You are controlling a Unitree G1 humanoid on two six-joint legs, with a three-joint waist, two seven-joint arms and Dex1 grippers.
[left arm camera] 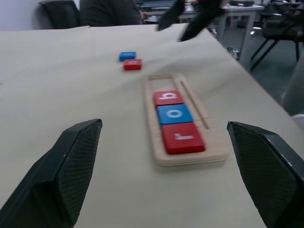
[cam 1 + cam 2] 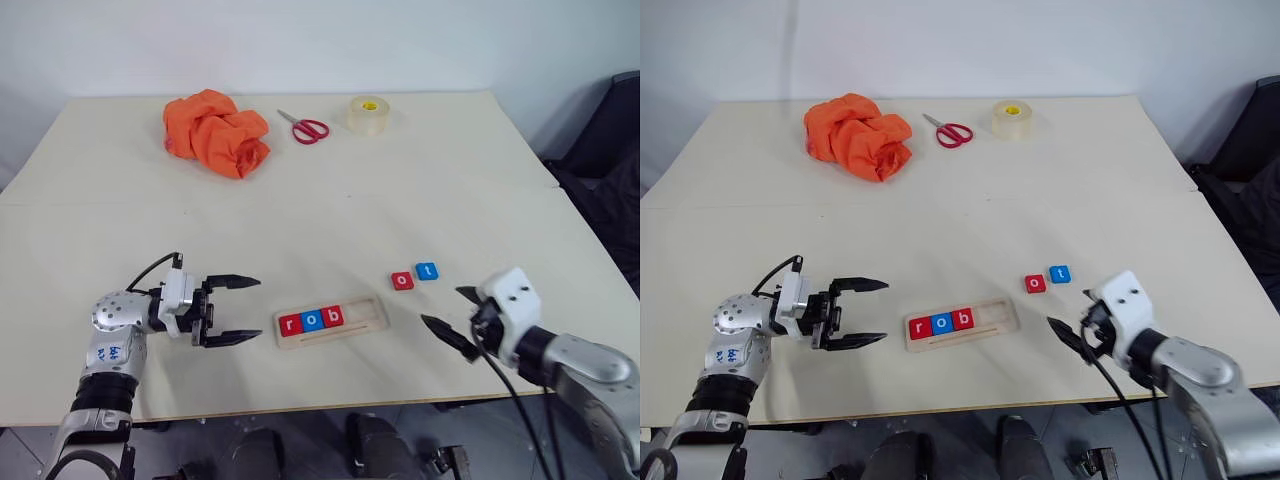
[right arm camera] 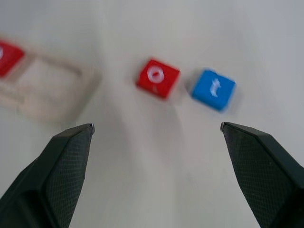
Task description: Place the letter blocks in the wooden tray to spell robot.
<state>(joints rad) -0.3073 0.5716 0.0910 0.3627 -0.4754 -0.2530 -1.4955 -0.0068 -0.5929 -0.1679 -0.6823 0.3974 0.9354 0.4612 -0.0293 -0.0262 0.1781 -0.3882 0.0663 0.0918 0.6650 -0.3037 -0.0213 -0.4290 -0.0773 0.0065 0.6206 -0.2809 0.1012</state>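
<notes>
1. Head camera, left eye: the long, shallow pale-wood tray (image 2: 366,322) lay near the front edge of the cream table (image 2: 330,215), its long axis running left to right with a slight tilt. A red "r" tile (image 2: 290,324), a blue "o" tile (image 2: 312,320) and a red "b" tile (image 2: 333,316) filled its left end, reading "rob"; the two right slots stood open. The red "o" tile (image 2: 402,281) and blue "t" tile (image 2: 427,271) lay loose, side by side, just beyond the tray's right end. The right gripper (image 2: 452,316), jaws wide and holding nothing, sat near them, pointing forward and left. It looked clearly the nearer arm for the next pick.
2. Head camera, right eye: the left gripper (image 2: 859,312) hung just left of the tray's "r" end, wide apart, empty, pointing right. At the far side lay a crumpled orange cloth (image 2: 857,133), red-handled scissors (image 2: 950,131) and a roll of clear tape (image 2: 1010,119). No brand was legible.
3. Left wrist: the tray ran lengthwise away between the spread fingers, "r" nearest, then "o", then "b".
4. Right wrist: the red "o" lay ahead, between the open fingers, with "t" just beside it. Judged the "o" due next.
</notes>
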